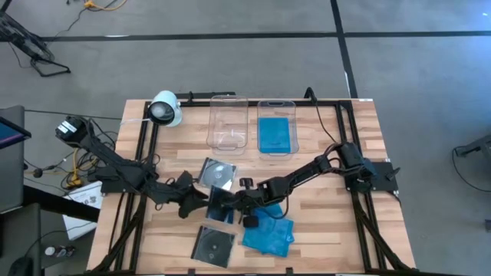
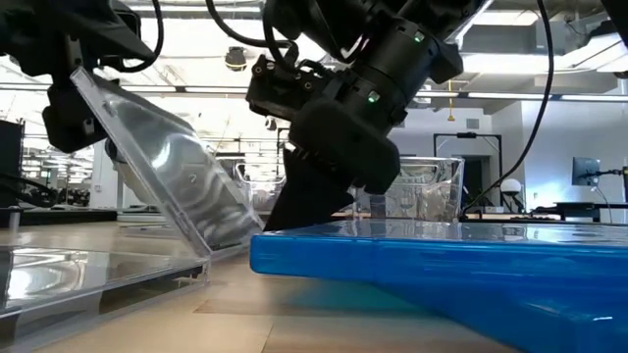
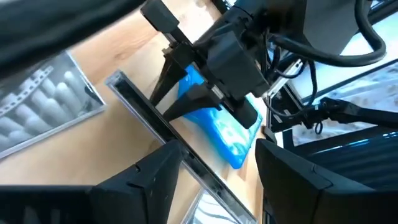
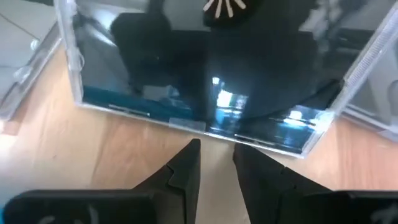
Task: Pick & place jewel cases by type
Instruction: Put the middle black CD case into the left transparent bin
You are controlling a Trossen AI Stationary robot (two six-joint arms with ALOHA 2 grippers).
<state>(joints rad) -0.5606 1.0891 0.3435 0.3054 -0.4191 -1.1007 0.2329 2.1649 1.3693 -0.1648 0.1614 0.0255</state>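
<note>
Seen from above, the two dark arms meet in the lower middle of the frame. The left gripper (image 1: 209, 201) holds a clear jewel case (image 2: 167, 186) by its edge, tilted up off the light wooden table (image 1: 330, 222); in the low view this case leans steeply at the left. The right gripper (image 4: 214, 163) points down just in front of that case with its fingers (image 4: 186, 168) apart by a narrow gap and nothing between them. A clear case showing a silver disc (image 1: 218, 175) lies just above the grippers, another clear and black case (image 1: 212, 245) lies near the bottom edge, and loose translucent blue jewel cases (image 1: 270, 231) lie at lower centre. At upper centre stand two clear rectangular tubs, the left one (image 1: 229, 123) unfilled, the right one (image 1: 277, 113) holding a blue case (image 1: 275, 134).
</note>
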